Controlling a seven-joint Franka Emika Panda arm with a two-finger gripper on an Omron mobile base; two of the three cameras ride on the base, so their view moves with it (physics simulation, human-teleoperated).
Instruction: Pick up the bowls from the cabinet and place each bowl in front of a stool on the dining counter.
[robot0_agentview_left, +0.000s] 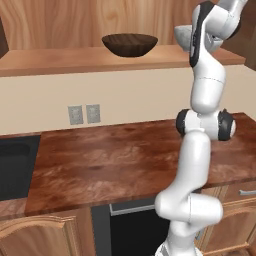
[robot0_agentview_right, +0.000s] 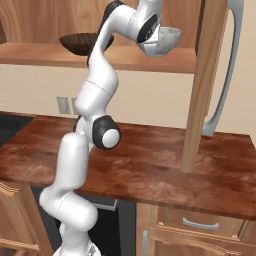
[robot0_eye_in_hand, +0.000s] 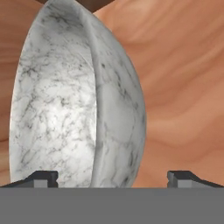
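Spread end effector (robot0_eye_in_hand: 112, 178) straddles one marble bowl (robot0_eye_in_hand: 78, 100); one wooden bowl (robot0_agentview_left: 129, 44) sits shelved.

wooden bowl (robot0_agentview_left: 130, 44) on cabinet shelf (robot0_agentview_left: 75, 59), left of stone bowl (robot0_agentview_right: 165, 40) | stone bowl at shelf's right end, rim between gripper (robot0_eye_in_hand: 111, 177) fingertips | shelf above and behind worktop (robot0_agentview_left: 110, 160) | outlets (robot0_agentview_left: 84, 114) on wall between them | sink (robot0_agentview_left: 15, 165) at worktop's left end
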